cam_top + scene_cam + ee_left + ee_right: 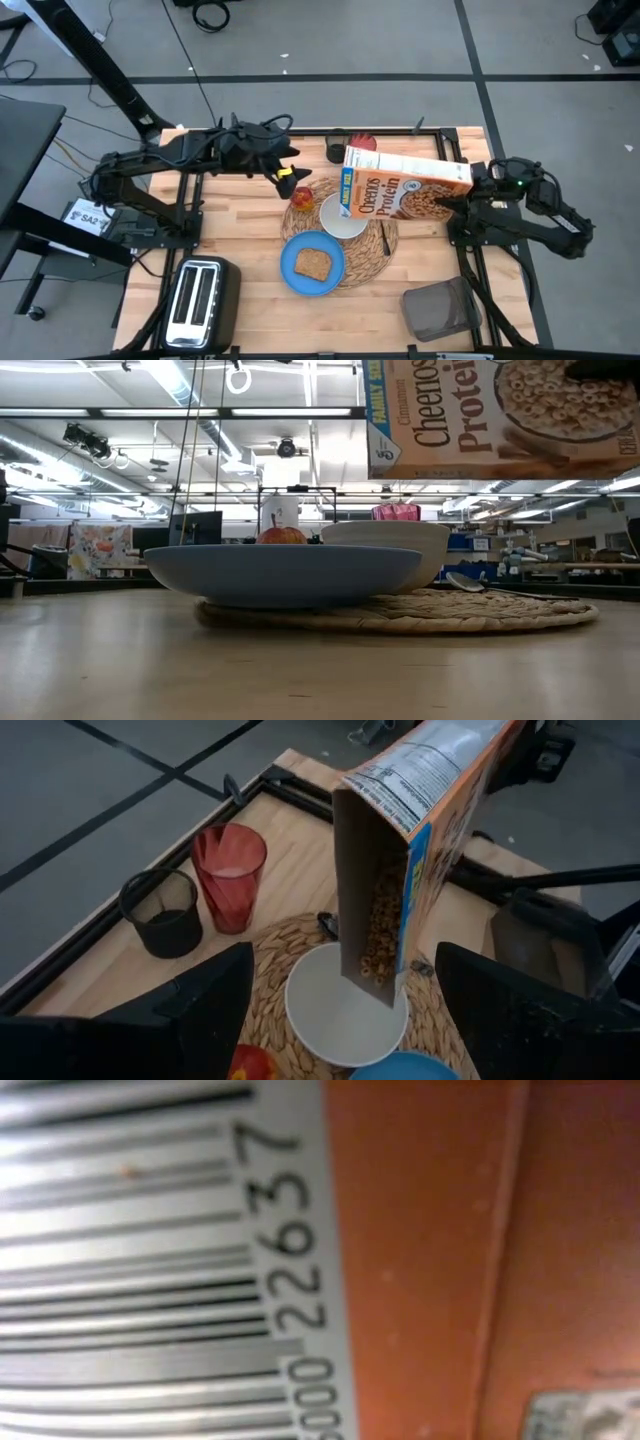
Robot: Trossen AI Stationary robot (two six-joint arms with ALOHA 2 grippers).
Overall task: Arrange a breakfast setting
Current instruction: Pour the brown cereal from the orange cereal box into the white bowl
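Observation:
The orange Cheerios box (pixel 408 185) hangs tilted in the air, its open end (pixel 372 955) down over the white bowl (pixel 335 1020). Cereal rings show inside that opening. My right gripper (pixel 472 190) is shut on the box's far-right end. The bowl, the blue plate (pixel 313 263) with the toast slice (pixel 314 263), the apple (pixel 303 197) and the spoon (pixel 384 238) rest on the round straw placemat (pixel 385 215). The red cup (pixel 363 142) stands on the table beyond the mat. My left gripper (pixel 285 176) hovers open beside the apple, touching nothing. My right gripper holds the Cheerios box by its closed end (pixel 464 182), coming about level from the table's right side. A finger shows across the front of the box in the high view; the fingers lie outside the wrist view, which the barcode face (pixel 150 1260) fills. The box is lifted clear, its open end lower.
A small black holder cup (pixel 335 148) stands next to the red cup at the far edge. A silver toaster (pixel 200 300) sits at the near left. A dark mesh basket (pixel 440 308) lies at the near right. Bare wood (pixel 240 225) lies left of the placemat.

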